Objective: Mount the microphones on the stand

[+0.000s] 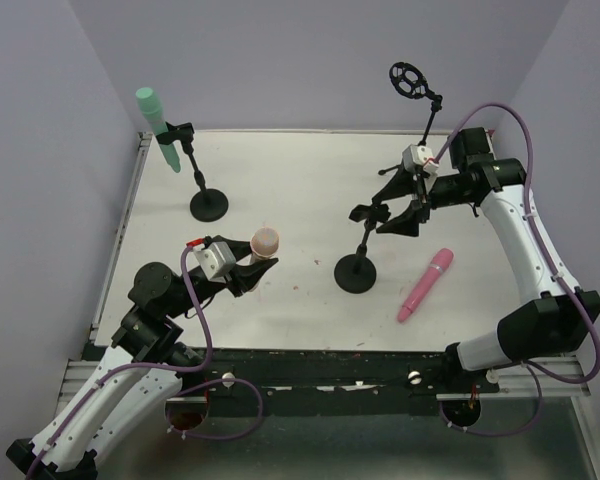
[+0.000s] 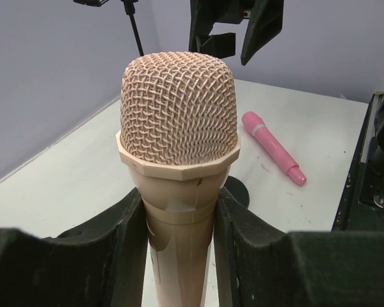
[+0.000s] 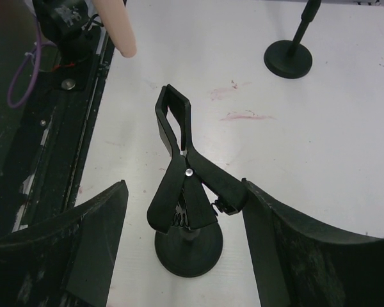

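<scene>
Fingers of the left gripper [image 2: 179, 217] press on both sides of the peach microphone [image 2: 178, 121], gripping its handle with the mesh head standing clear above them. Fingers of the right gripper [image 3: 182, 192] are spread wide, straddling the spring clip [image 3: 179, 160] on the middle stand [image 3: 189, 246]. One finger touches the clip's lever. The pink microphone [image 1: 425, 285] lies flat on the table [image 1: 280, 180] near that stand. The green microphone [image 1: 158, 125] sits clipped in the far-left stand [image 1: 208, 205].
</scene>
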